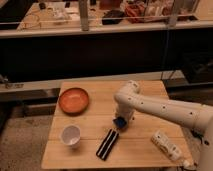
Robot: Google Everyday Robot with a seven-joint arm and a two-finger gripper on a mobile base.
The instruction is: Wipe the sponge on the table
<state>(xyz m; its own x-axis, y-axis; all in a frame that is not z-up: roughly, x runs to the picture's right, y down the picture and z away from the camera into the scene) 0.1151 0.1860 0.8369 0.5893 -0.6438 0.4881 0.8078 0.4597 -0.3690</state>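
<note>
The small wooden plank table (100, 110) fills the lower half of the camera view. My white arm reaches in from the right, and my gripper (120, 123) points down at the table's middle. The small blue sponge (119, 122) sits at the gripper's tip, low against the tabletop, just above the upper end of the long black bar. The gripper's body hides most of the sponge.
An orange bowl (74, 100) sits at the table's back left. A white cup (70, 135) stands at the front left. A long black bar with a pale stripe (107, 144) lies front centre. A crumpled white bottle (165, 145) lies front right. A cluttered workbench (110, 15) runs behind.
</note>
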